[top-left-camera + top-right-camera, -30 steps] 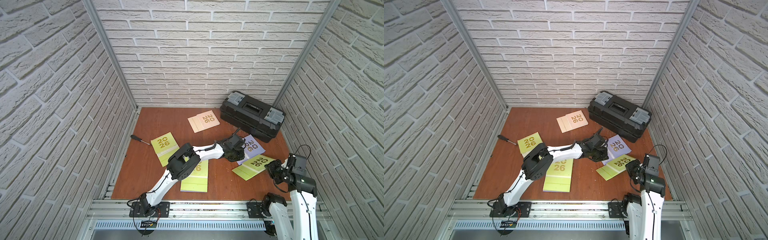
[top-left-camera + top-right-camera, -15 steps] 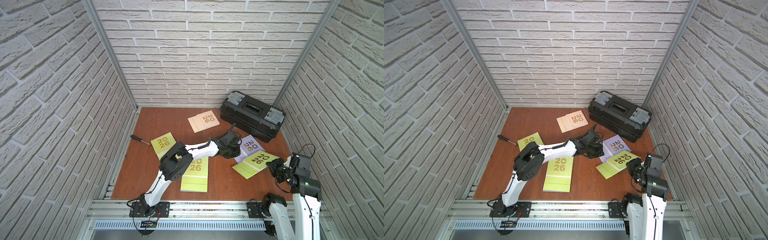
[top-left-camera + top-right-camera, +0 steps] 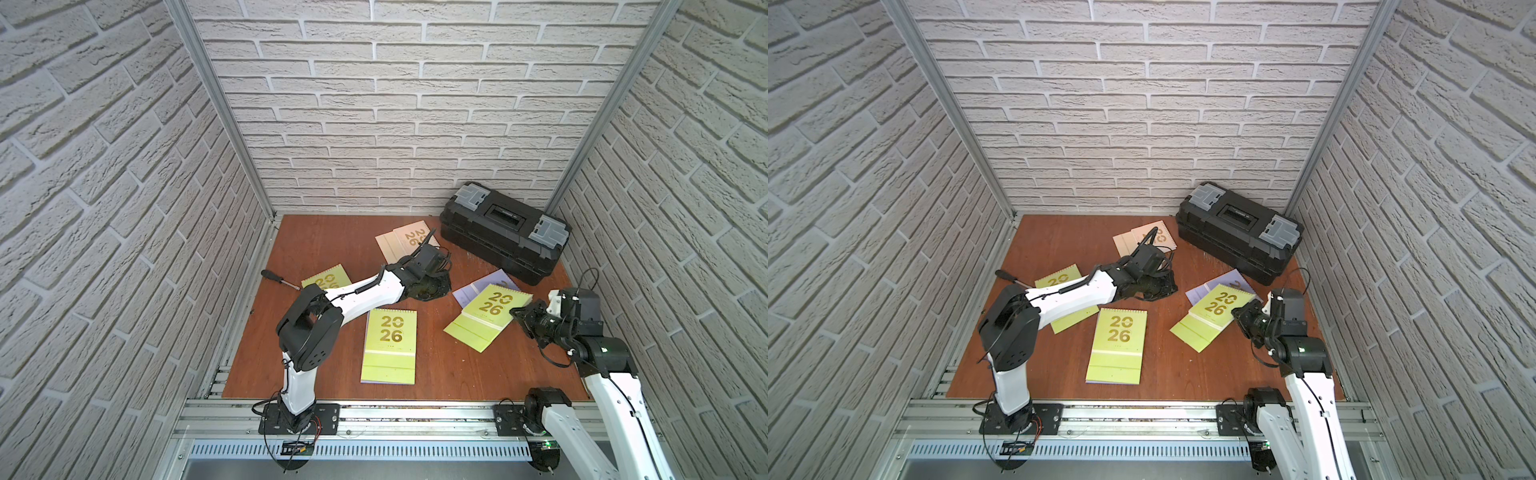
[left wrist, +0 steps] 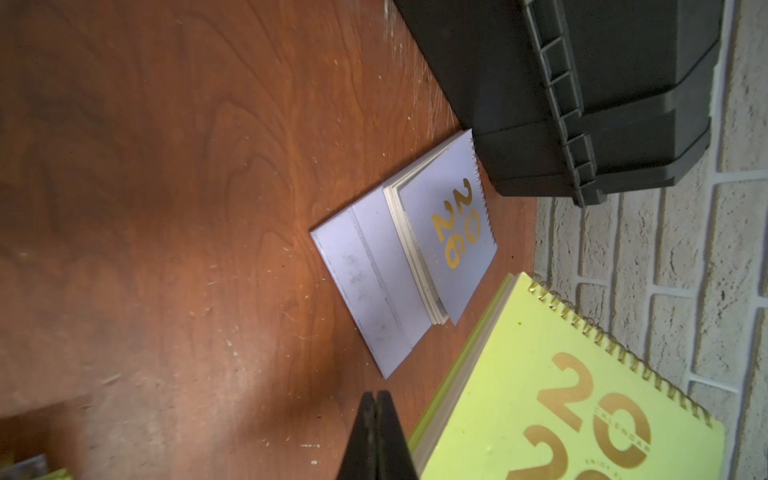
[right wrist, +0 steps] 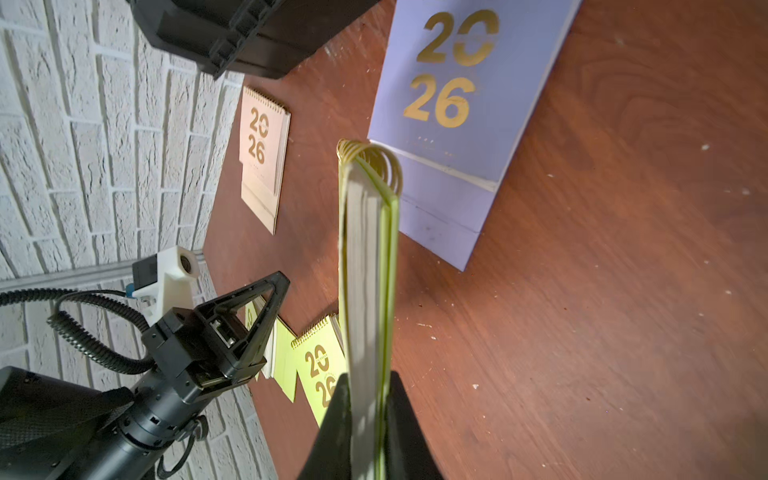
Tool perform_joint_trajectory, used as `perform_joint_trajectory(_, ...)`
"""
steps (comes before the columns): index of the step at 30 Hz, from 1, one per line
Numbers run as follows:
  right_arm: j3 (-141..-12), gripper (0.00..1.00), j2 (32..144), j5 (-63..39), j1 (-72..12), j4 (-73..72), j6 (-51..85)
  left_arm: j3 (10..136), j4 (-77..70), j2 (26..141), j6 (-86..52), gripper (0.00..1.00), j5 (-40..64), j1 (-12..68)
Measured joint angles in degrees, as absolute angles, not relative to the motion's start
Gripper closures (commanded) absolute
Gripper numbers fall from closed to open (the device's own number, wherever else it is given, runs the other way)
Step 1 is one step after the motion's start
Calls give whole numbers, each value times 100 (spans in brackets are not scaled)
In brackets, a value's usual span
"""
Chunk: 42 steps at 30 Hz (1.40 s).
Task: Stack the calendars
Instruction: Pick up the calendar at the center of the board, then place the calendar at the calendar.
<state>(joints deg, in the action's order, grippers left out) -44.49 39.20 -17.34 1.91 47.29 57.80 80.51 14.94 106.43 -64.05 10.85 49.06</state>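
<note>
Grips a lime green calendar (image 5: 368,249) by one side edge in the right hand (image 5: 368,384), jaws closed tight on the page block, gold spiral at the end away from the fingers. Cannot tell if hanging clear or leaning on the cover beneath. Just past that spiral end, ahead of the right hand: a lavender calendar (image 5: 457,124), flat and cover up on the tabletop (image 5: 623,291), partly covered by the held one in both top views. Farther ahead of the right hand and off to one side: a cream calendar (image 5: 262,166), flat, cover up, just behind the wrist of the left hand (image 3: 440,287). Holds the left hand shut and empty, fingertips pressed together over bare tabletop, pointing at the lavender calendar and near its closest corner, the held lime green one just beside. Well back from both hands, toward the arm bases: a second lime green calendar (image 3: 390,345), flat, cover up. Partly hidden under the left forearm, behind the left hand: a third lime green calendar (image 3: 326,280). Beyond the lavender calendar, just beside its spiral edge: a black toolbox (image 3: 503,232), lid shut. Far behind the left hand, near the tabletop's edge: a screwdriver (image 3: 276,277).
</note>
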Motion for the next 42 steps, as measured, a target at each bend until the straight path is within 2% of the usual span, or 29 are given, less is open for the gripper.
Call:
perform_joint_trajectory(23, -4342, 97, 6003, -1634, -2853, 1347, 6434, 5424, 2532, 7417, -5996, 100, 497, 3435)
perform_joint_trajectory(31, -4018, 97, 6775, -1848, -3356, 86, 6528, 4792, 2950, 6541, -5957, 100, 397, 3114)
perform_joint_trajectory(42, -3439, 97, 7356, -2477, -3594, -1223, 6556, 4342, 3181, 6180, -5959, 100, 395, 3000)
